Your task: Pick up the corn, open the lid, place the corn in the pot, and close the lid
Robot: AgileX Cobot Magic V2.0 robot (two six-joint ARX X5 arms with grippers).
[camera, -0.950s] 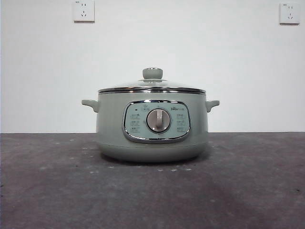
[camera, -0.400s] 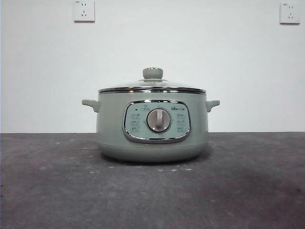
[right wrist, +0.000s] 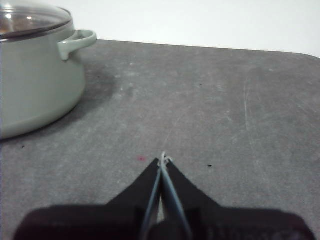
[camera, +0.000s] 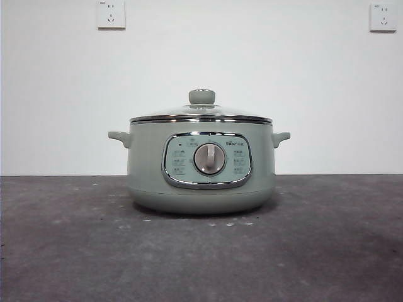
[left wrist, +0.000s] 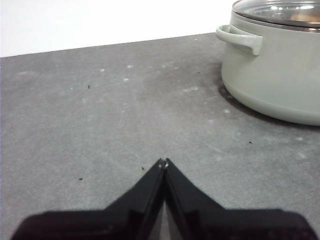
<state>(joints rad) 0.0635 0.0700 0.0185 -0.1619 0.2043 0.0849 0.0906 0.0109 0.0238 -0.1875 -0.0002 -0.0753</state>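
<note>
The sage-green pot (camera: 201,167) stands in the middle of the dark table with its glass lid (camera: 201,113) closed on it. It also shows in the left wrist view (left wrist: 280,70) and in the right wrist view (right wrist: 35,80). A faint orange patch under the lid glass in the left wrist view may be the corn; I cannot tell. My left gripper (left wrist: 163,162) is shut and empty, low over the table, well off the pot's left handle (left wrist: 239,39). My right gripper (right wrist: 162,159) is shut and empty, off the pot's right handle (right wrist: 76,42). Neither gripper shows in the front view.
The grey table (camera: 75,251) runs to a white wall with two sockets (camera: 111,14) high up. Small crumbs and specks lie on the table around the pot.
</note>
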